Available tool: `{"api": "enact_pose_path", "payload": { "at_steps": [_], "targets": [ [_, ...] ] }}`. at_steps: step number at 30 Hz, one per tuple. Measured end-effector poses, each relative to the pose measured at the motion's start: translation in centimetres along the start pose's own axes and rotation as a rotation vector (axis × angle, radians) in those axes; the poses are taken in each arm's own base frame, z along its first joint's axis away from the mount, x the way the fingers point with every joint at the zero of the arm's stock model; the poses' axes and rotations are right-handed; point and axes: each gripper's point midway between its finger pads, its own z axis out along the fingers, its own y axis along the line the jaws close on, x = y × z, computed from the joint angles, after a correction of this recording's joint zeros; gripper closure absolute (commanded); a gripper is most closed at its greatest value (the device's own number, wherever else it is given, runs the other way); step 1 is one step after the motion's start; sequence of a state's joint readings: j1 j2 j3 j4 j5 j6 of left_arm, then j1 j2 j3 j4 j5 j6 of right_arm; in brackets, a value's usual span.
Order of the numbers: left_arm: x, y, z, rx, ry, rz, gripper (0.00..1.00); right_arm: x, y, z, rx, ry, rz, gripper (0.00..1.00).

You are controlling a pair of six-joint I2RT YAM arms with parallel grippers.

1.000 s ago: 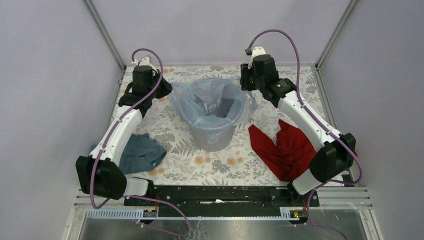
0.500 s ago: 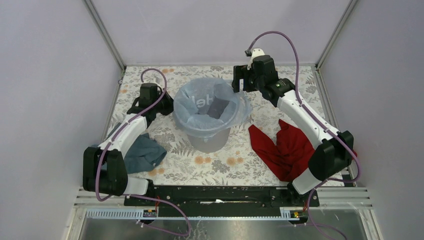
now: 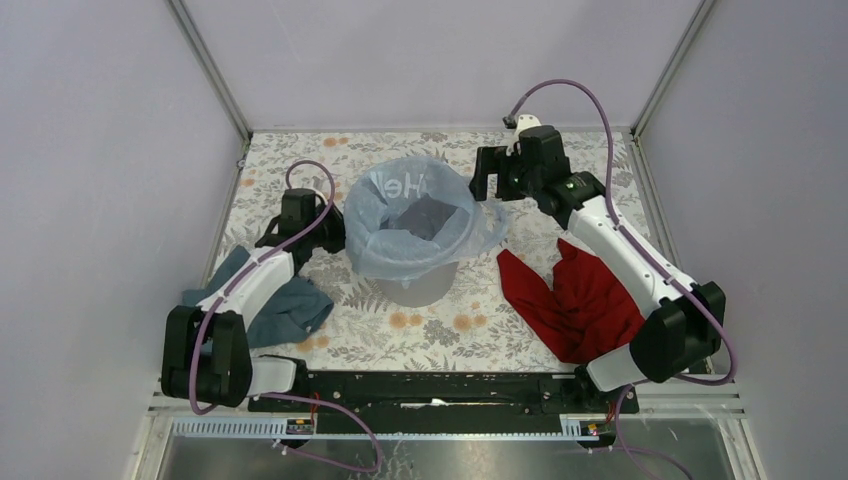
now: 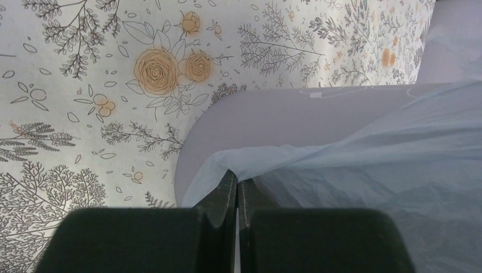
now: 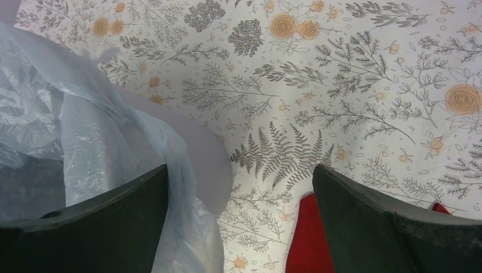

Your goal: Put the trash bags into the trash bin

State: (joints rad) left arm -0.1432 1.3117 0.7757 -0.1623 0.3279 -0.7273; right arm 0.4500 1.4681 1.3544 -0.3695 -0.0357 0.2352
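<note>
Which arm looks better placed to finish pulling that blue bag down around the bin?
Probably left: the left end effector is shut on the bag at its edge beside the bin, so it can just pull down. The right end effector stands open by the rim, gripping nothing.

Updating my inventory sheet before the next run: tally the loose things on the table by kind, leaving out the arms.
Bags: 1, the pale-blue trash bag
Bins: 1, the grey trash bin
Cloths: 2, the red cloth and the teal-blue cloth
Total: 4
</note>
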Motion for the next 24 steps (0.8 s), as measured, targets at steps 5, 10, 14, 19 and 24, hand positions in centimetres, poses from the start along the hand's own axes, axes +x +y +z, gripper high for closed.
{"api": "enact_pose_path", "payload": {
  "at_steps": [5,10,14,19,24],
  "targets": [
    [0.5,0.1,-0.4,0.007,0.003,-0.003,1.0,-1.0,0.2,-1.7,0.005,0.015,0.021,0.0],
    [0.8,0.2,-0.7,0.009,0.004,-0.005,1.0,-2.8,0.4,-5.7,0.01,-0.047,0.009,0.0],
    [1.2,0.5,-0.7,0.004,0.009,-0.009,1.0,-1.8,-0.1,-8.3,0.013,-0.093,0.014,0.01],
    [1.9,1.2,-0.5,-0.005,0.021,-0.019,1.0,1.5,-0.5,-7.0,-0.009,-0.064,0.043,0.2],
    [3.4,2.3,-0.4,-0.018,0.04,-0.046,1.0,4.9,-0.4,-3.5,-0.051,-0.007,0.092,0.6]
  ]
}}
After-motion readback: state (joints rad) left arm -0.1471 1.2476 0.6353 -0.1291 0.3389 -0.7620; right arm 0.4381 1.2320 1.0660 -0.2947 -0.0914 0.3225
